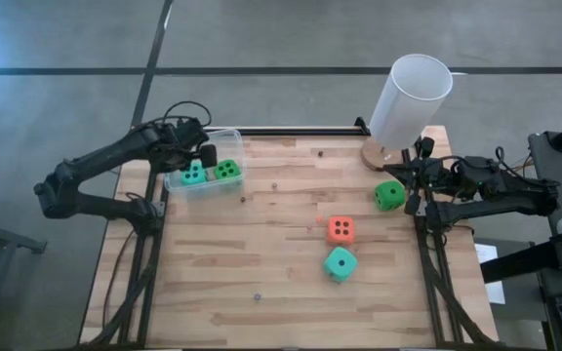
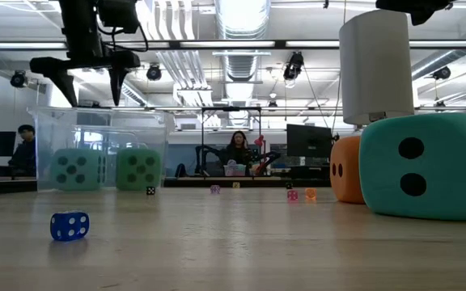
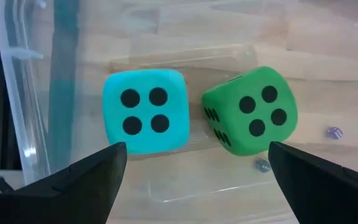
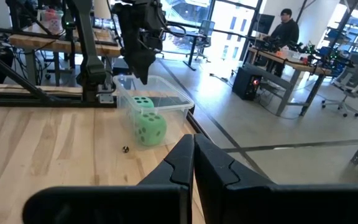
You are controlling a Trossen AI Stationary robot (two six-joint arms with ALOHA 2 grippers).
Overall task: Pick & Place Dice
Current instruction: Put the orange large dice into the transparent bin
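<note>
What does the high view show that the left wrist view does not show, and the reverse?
Only the high view shows the orange die, the teal die and the green die on the table, the white cylinder and the shut right hand. Only the left wrist view shows up close the four pips on each die in the tub. Both show the clear tub with two dice under the open left hand.

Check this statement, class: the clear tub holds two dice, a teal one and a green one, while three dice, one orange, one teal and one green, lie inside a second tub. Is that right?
Not quite. There is no second tub: the orange die, teal die and green die lie loose on the bare table, as the high view shows. The clear tub does hold a teal and a green die.
</note>
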